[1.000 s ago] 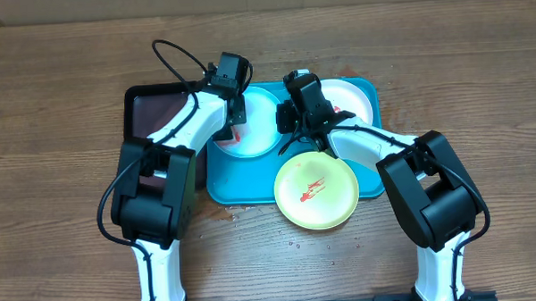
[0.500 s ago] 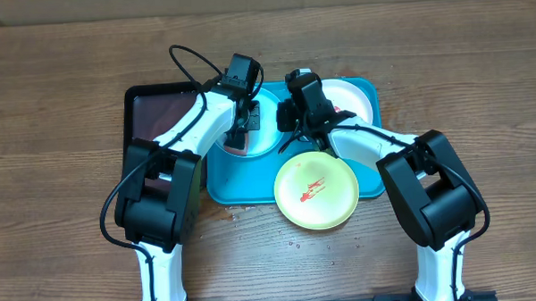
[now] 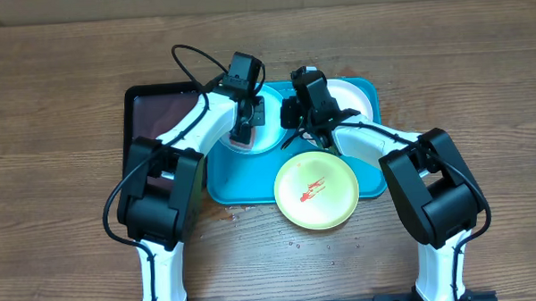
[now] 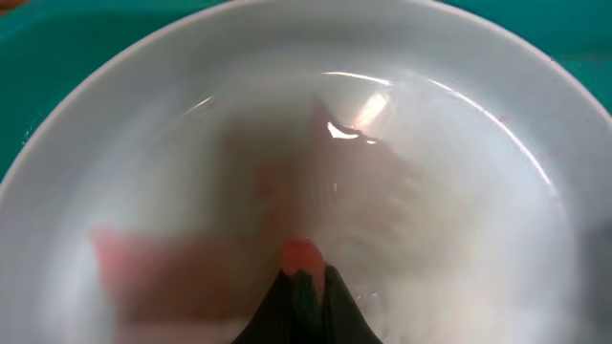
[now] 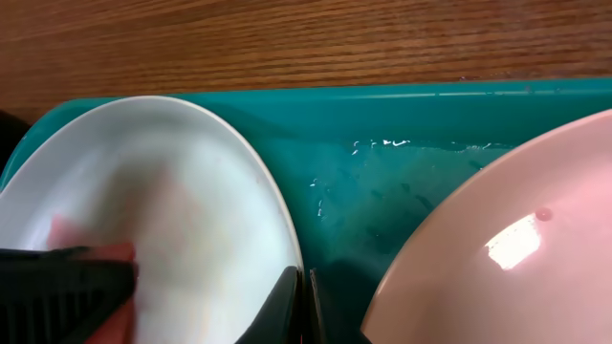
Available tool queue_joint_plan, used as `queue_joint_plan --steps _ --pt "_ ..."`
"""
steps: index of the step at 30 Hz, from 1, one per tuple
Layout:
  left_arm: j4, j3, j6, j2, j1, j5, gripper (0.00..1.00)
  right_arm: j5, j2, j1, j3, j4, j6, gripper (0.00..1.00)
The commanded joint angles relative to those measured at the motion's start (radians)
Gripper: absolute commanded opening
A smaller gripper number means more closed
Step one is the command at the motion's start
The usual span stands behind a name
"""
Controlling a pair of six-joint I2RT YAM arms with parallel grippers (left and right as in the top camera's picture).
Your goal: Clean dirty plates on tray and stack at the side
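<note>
On the turquoise tray (image 3: 242, 189) lie a light blue plate (image 3: 269, 133) at the left and a white plate (image 3: 355, 96) at the back right. A pale green plate (image 3: 316, 192) with red smears overlaps the tray's front rim. My left gripper (image 3: 242, 133) presses down inside the light blue plate (image 4: 449, 191), shut on a small pink-red thing (image 4: 302, 256) that is too blurred to name. My right gripper (image 5: 304, 308) is shut on that plate's right rim (image 5: 273, 205). The white plate (image 5: 497, 258) lies just to its right.
A black tray (image 3: 160, 118) with a dark reddish inside adjoins the turquoise tray on the left. Wet streaks mark the tray floor (image 5: 382, 182) between the two plates. Bare wooden table (image 3: 60, 86) lies all around, with a few drops near the front (image 3: 294, 245).
My left gripper has slid right, from the light blue plate's left edge to its middle. The right gripper has stayed on the plate's rim, shifting only slightly.
</note>
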Motion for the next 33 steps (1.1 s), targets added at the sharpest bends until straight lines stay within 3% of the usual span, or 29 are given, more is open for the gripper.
queue_joint_plan --steps 1,9,16,24,33 --pt "-0.017 -0.022 0.013 0.107 -0.018 0.042 0.04 -0.008 -0.006 -0.001 0.029 0.021 0.016 0.04" --pt "-0.048 -0.014 0.023 0.126 -0.016 -0.3 0.04 -0.008 -0.006 -0.001 0.029 0.017 0.016 0.04" --pt "-0.03 0.02 0.042 0.126 0.002 -0.433 0.04 -0.008 -0.006 -0.001 0.029 0.017 0.016 0.04" --pt "-0.071 0.067 0.066 0.125 0.006 -0.245 0.04 -0.008 -0.006 -0.001 0.029 0.017 0.016 0.04" --pt "-0.224 0.195 0.105 0.124 -0.043 -0.031 0.04 -0.008 -0.006 -0.001 0.029 0.017 0.016 0.04"
